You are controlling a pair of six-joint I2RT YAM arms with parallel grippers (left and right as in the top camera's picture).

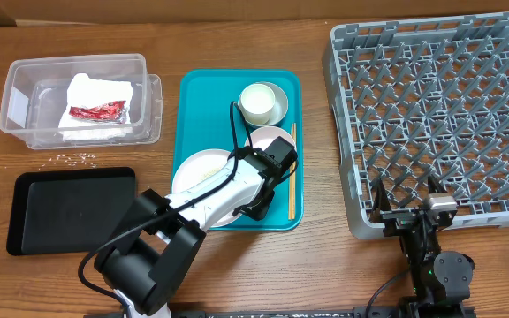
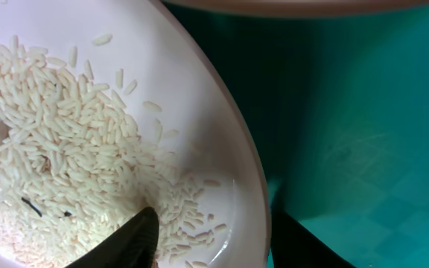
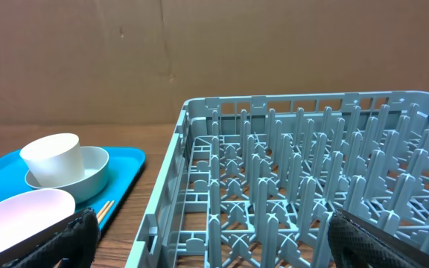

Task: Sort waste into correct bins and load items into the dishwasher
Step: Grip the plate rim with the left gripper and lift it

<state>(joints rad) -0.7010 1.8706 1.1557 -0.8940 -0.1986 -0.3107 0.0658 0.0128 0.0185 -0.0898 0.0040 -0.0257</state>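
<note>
A round pale plate (image 1: 197, 170) (image 2: 199, 97) heaped with white rice (image 2: 51, 126) lies on the teal tray (image 1: 200, 97). My left gripper (image 1: 253, 205) (image 2: 213, 227) straddles the plate's right rim, one finger in the rice and the other outside over the tray; it is open, with a gap at the inner finger. A small white bowl (image 1: 268, 139) (image 3: 21, 212) sits just beyond it. A white cup (image 1: 257, 102) stands in a grey-green bowl (image 1: 279, 106), and chopsticks (image 1: 292, 172) lie along the tray's right side. My right gripper (image 1: 409, 212) (image 3: 214, 238) stands open at the dish rack's (image 1: 431, 115) near-left corner.
A clear tub (image 1: 16, 97) at the back left holds a white napkin (image 1: 100, 93) and a red wrapper (image 1: 97, 111). A black tray (image 1: 69, 210) lies at the front left. Loose rice grains (image 1: 78, 159) lie on the table between them.
</note>
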